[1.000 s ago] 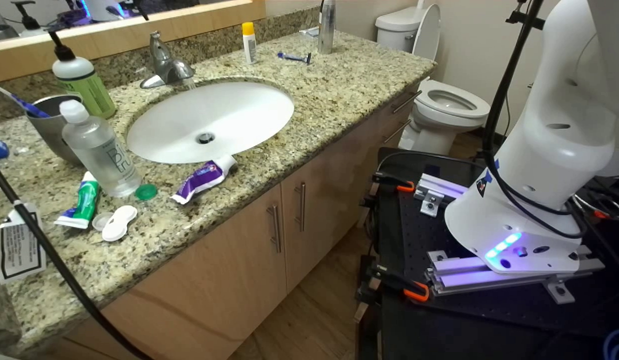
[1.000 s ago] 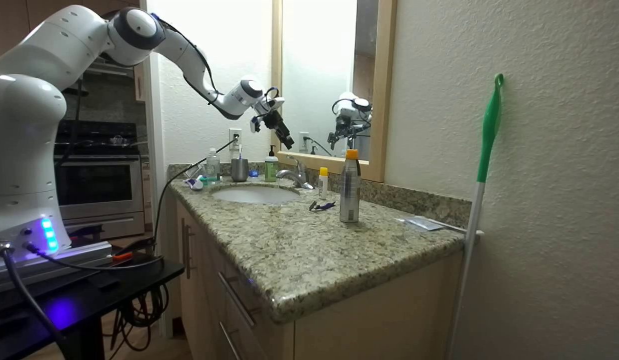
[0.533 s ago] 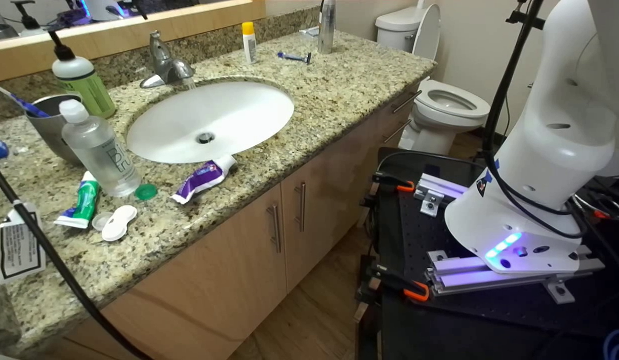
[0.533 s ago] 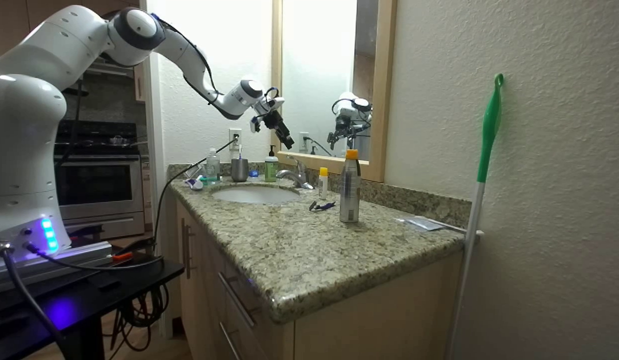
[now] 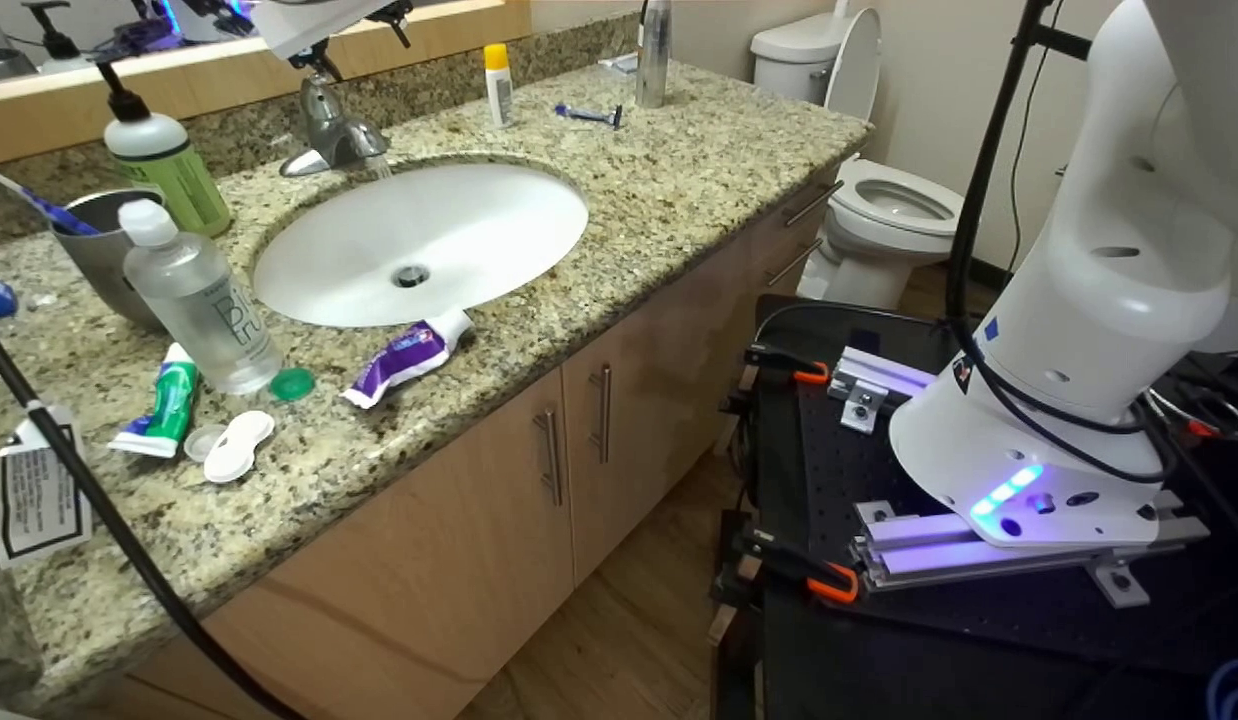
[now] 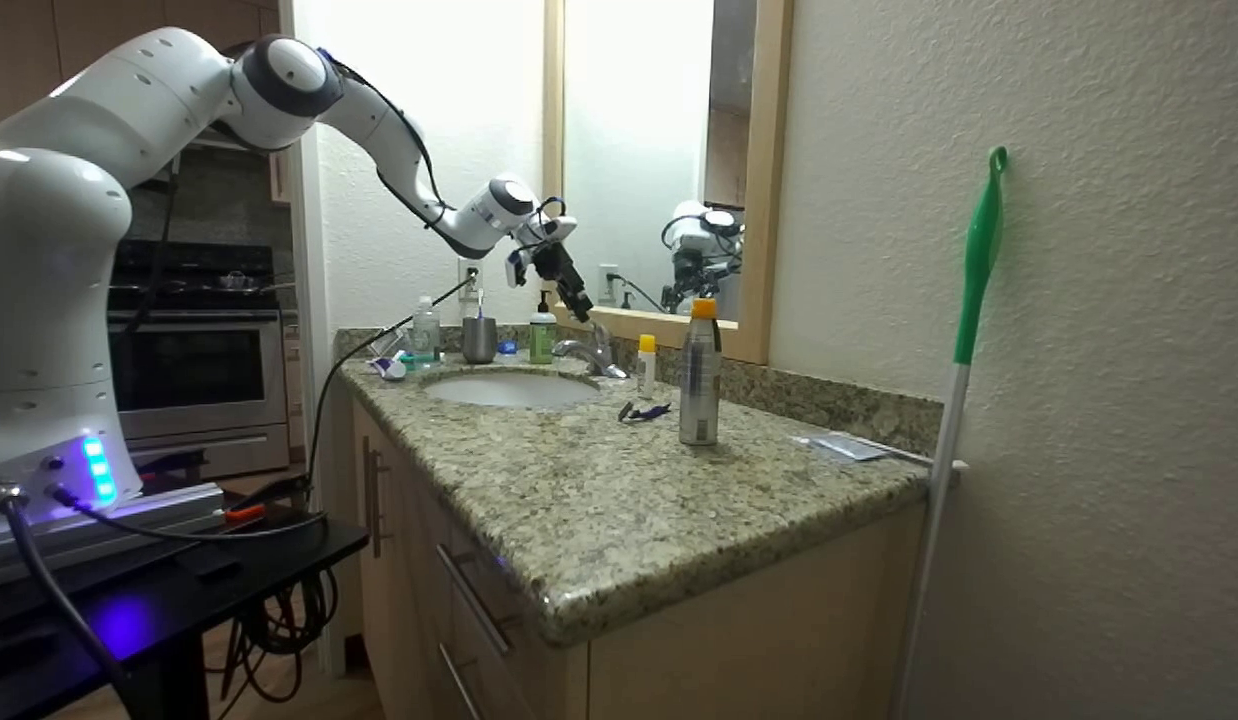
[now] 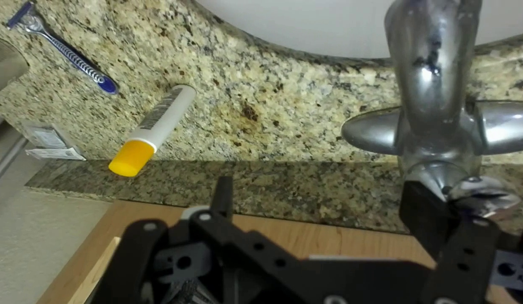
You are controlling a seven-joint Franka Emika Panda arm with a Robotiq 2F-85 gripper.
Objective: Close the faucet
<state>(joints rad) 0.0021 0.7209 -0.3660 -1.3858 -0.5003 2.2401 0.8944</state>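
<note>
The chrome faucet (image 5: pixel 331 135) stands at the back rim of the white oval sink (image 5: pixel 499 215). A thin stream of water (image 5: pixel 382 168) shows under its spout. The faucet also shows in an exterior view (image 6: pixel 591 352) and at the right of the wrist view (image 7: pixel 432 80). Its lever handle (image 7: pixel 485 195) points up and back. My gripper (image 7: pixel 325 188) is wide open with nothing between the fingers. Its right-hand finger (image 7: pixel 424 215) overlaps the lever's near side; I cannot tell whether they touch. The lever lies outside the gap. The gripper (image 6: pixel 583 314) is just above the faucet.
A green-and-white bottle (image 5: pixel 174 170) stands left of the faucet. A yellow-capped white tube (image 7: pixel 162 120), a razor (image 7: pixel 71 55) and a silvery dispenser (image 6: pixel 699 385) are on the other side. The mirror frame (image 5: pixel 429 45) and backsplash (image 7: pixel 308 190) are close behind the gripper.
The arm has come down over the last half second. The gripper has dropped toward the faucet's lever and now shows at the top of an exterior view. The faucet has not visibly moved.
</note>
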